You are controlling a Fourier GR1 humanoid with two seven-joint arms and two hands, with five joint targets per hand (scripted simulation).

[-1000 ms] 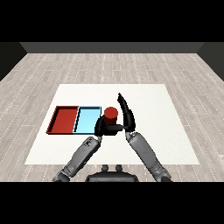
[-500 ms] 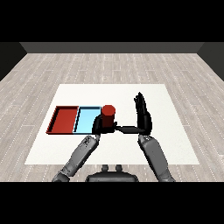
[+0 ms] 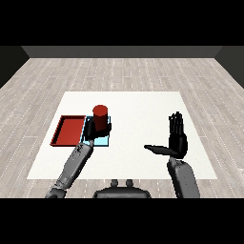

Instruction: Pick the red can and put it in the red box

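Note:
The red can [image 3: 100,116] stands upright over the light blue tray [image 3: 103,140], with my left hand [image 3: 96,129] curled round its lower part. The red tray [image 3: 68,129] lies just left of the blue one and holds nothing. My right hand [image 3: 177,142] is far to the right over the white table, fingers straight up and thumb stretched out to the left, holding nothing. Most of the blue tray is hidden behind my left hand and the can.
The white table [image 3: 138,109] spreads around both trays, on a wooden floor. My left forearm [image 3: 74,164] comes in from the lower left and my right forearm [image 3: 183,178] from the lower right.
My left hand has carried the can left, from beside the blue tray to over it. My right hand has swung away to the right and lower, well apart from the can.

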